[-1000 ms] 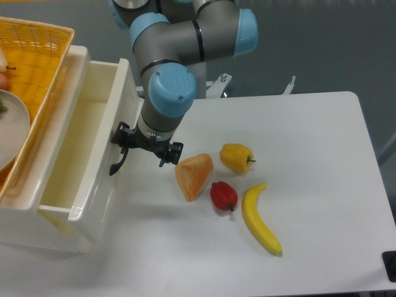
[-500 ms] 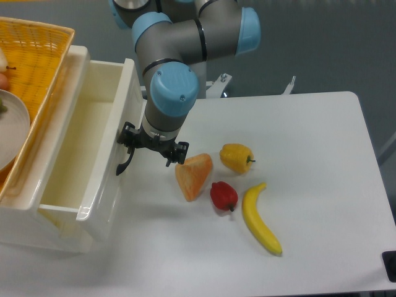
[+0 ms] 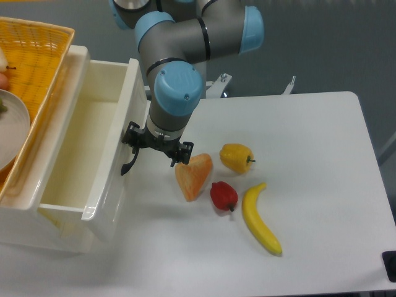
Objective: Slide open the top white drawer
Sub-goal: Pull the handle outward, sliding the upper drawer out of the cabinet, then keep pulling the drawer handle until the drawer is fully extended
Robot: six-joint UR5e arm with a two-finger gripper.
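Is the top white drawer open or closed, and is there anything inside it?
Open. The top white drawer sticks far out of the cabinet, so you can see down into it. The inside you can see looks empty. The gripper is at its black handle.

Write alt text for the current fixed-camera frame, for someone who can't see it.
A grey-and-blue robot arm's gripper is at the black handle of the top white drawer, which is pulled well out of its cabinet and looks empty. To the right on the white table lie an orange wedge, yellow pepper, red pepper and banana; a yellow basket sits top left.
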